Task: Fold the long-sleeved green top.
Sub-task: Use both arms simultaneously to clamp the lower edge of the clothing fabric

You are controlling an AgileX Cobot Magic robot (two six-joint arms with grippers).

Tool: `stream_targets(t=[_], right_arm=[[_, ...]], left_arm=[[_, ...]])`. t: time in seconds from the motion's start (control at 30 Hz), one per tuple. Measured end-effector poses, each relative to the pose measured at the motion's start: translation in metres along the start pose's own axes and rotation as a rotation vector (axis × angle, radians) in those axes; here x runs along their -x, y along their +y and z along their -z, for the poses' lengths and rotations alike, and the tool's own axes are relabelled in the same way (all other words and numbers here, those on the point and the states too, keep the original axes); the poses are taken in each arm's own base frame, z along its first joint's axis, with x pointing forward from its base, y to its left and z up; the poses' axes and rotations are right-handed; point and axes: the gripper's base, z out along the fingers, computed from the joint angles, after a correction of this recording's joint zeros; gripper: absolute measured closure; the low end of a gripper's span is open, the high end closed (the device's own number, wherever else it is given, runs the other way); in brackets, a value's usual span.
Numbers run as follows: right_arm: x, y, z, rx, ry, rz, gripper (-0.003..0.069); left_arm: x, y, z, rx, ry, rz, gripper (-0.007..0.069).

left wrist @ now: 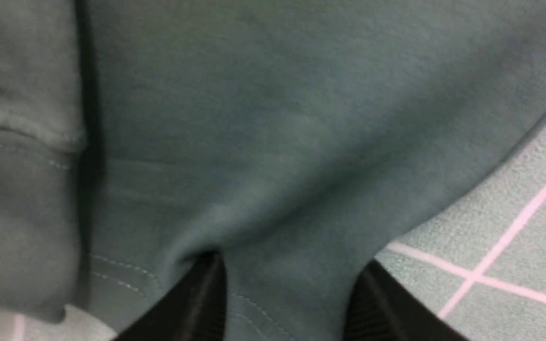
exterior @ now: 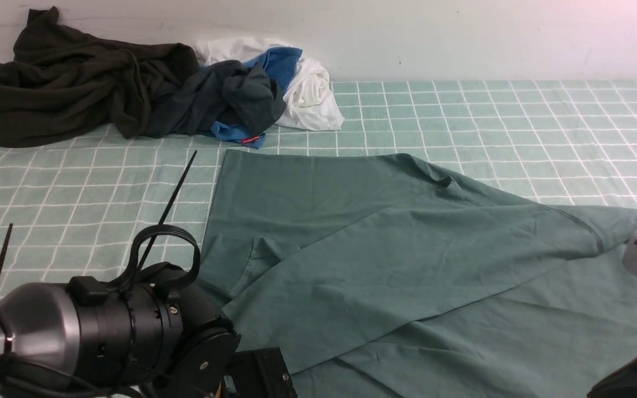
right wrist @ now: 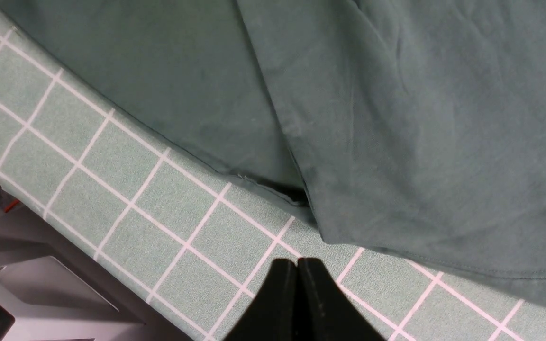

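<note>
Left gripper (left wrist: pixel 289 263) straddles the hem of the top (exterior: pixel 407 249), jaws half-wide, cloth between (not yet pinched, I judge); right gripper (right wrist: pixel 296 263), closed and empty, sits just off its edge.

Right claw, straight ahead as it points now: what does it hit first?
Probably the green long-sleeved top, near its hem; the checked tablecloth lies just short of it. Depth is unclear, so a steeper line could reach the tablecloth first.

Muted teal-green top (exterior: pixel 385 249), mint white-gridded cloth (exterior: pixel 517 121), seemingly olive-black garment (exterior: pixel 64 77).
</note>
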Motion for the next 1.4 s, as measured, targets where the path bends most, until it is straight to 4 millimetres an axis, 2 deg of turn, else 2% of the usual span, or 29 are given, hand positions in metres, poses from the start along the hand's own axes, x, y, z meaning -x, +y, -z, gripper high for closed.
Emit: stream_targets(t=[0.33, 0.6, 0.83, 0.93, 1.0, 1.13, 1.17, 1.2, 1.23, 1.27, 1.3, 1.33, 1.4], right_arm=[[0.0, 0.0, 0.0, 0.0, 0.0, 0.016, 0.0673], [0.0, 0.0, 0.0, 0.0, 0.0, 0.112, 0.0673], [0.004, 0.0, -0.007, 0.026, 0.025, 0.221, 0.0658], [0.009, 0.0, -0.018, 0.066, 0.066, 0.269, 0.0595], [0.01, -0.001, -0.022, 0.074, 0.079, 0.284, 0.0571], [0.003, -0.002, -0.054, 0.103, 0.209, 0.402, 0.037], [0.002, -0.002, -0.056, 0.103, 0.218, 0.41, 0.0361], [-0.005, -0.004, -0.07, 0.085, 0.274, 0.471, 0.0294], [-0.01, -0.006, -0.078, 0.061, 0.297, 0.506, 0.0259], [-0.011, -0.007, -0.08, 0.056, 0.301, 0.513, 0.0253], [-0.017, -0.012, -0.092, 0.013, 0.32, 0.563, 0.0213], [-0.017, -0.013, -0.094, 0.004, 0.327, 0.572, 0.0209], [-0.023, -0.019, -0.11, -0.048, 0.324, 0.624, 0.0188]], left_arm=[[0.0, 0.0, 0.0, -0.004, -0.001, 0.013, 0.0598], [-0.006, -0.003, 0.006, -0.024, 0.038, 0.082, 0.0619], [-0.037, 0.009, 0.043, 0.01, 0.004, 0.217, 0.0619], [-0.054, 0.015, 0.05, -0.032, 0.017, 0.258, 0.0619], [-0.056, 0.016, 0.049, -0.045, 0.023, 0.264, 0.0619], [-0.061, 0.009, 0.038, -0.095, 0.027, 0.276, 0.0619], [-0.062, 0.009, 0.037, -0.094, 0.026, 0.276, 0.0619], [-0.063, 0.008, 0.034, -0.093, 0.023, 0.276, 0.0619], [-0.063, 0.008, 0.033, -0.092, 0.02, 0.276, 0.0619], [-0.063, 0.007, 0.033, -0.092, 0.021, 0.276, 0.0619], [-0.063, 0.007, 0.032, -0.091, 0.019, 0.276, 0.0619], [-0.063, 0.007, 0.032, -0.09, 0.017, 0.276, 0.0619], [-0.063, 0.008, 0.032, -0.088, 0.013, 0.276, 0.0619]])
